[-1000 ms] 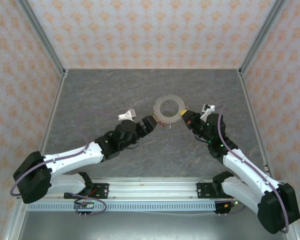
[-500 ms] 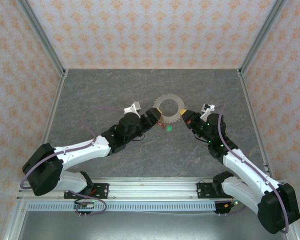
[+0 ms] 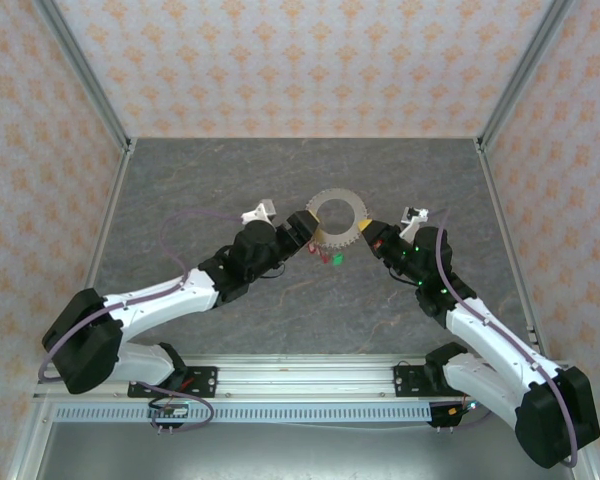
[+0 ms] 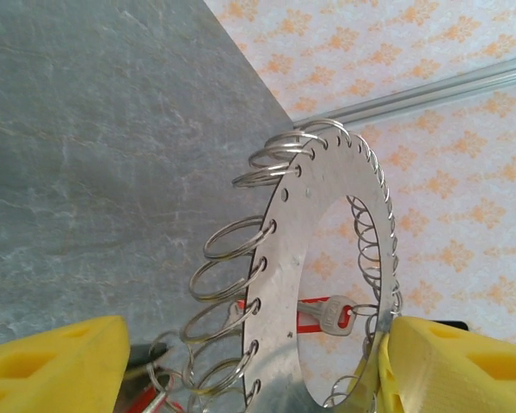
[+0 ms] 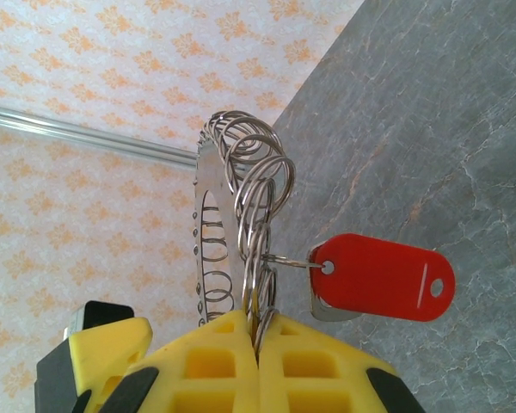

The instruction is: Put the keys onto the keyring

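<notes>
Left end effector (image 3: pixel 302 232) advanced, straddling keyring (image 4: pixel 327 176).

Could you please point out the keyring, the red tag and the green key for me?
keyring (image 4: pixel 314 194): left wrist view, its flat metal face.
red tag (image 5: pixel 383 277): right wrist view, middle of the plastic.
green key (image 3: pixel 335 258): top external view, its green head.

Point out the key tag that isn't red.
The small green plastic tag, seen from above just below the toothed grey metal ring; the oblong plastic tag by the right tool is red.
</notes>
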`<control>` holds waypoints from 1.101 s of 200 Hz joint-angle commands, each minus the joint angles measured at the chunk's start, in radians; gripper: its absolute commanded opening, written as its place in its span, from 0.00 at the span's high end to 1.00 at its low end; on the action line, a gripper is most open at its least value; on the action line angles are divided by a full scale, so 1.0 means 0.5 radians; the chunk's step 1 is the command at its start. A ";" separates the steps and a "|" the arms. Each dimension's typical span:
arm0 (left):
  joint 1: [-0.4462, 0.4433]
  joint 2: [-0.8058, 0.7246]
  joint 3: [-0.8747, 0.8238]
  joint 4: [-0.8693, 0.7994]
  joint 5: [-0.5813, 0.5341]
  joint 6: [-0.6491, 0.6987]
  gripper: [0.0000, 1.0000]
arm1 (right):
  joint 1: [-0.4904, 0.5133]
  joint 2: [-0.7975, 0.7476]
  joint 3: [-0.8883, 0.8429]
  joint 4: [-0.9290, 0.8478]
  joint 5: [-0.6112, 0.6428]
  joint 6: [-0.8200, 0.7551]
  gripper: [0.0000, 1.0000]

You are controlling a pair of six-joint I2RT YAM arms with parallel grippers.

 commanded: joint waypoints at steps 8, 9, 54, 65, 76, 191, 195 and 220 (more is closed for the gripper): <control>0.030 -0.123 0.074 -0.204 -0.117 0.101 0.19 | -0.008 -0.055 0.069 0.139 -0.028 -0.029 1.00; 0.032 -0.124 0.076 -0.207 -0.114 0.101 0.20 | -0.008 -0.055 0.069 0.139 -0.029 -0.029 1.00; 0.062 0.015 0.134 -0.028 0.113 0.111 0.31 | -0.009 -0.052 0.101 0.130 -0.083 -0.039 1.00; 0.062 0.055 0.170 -0.022 0.156 0.122 0.31 | -0.009 -0.052 0.106 0.126 -0.094 -0.039 1.00; 0.065 0.086 0.191 -0.008 0.174 0.120 0.33 | -0.011 -0.052 0.107 0.127 -0.103 -0.034 1.00; 0.102 0.082 0.190 0.126 0.267 0.153 0.78 | -0.009 -0.055 0.111 0.092 -0.165 -0.079 1.00; 0.107 0.080 0.186 0.134 0.269 0.154 0.80 | -0.010 -0.058 0.108 0.091 -0.163 -0.084 1.00; 0.111 0.053 0.188 0.152 0.293 0.176 0.89 | -0.011 -0.074 0.091 0.093 -0.153 -0.117 1.00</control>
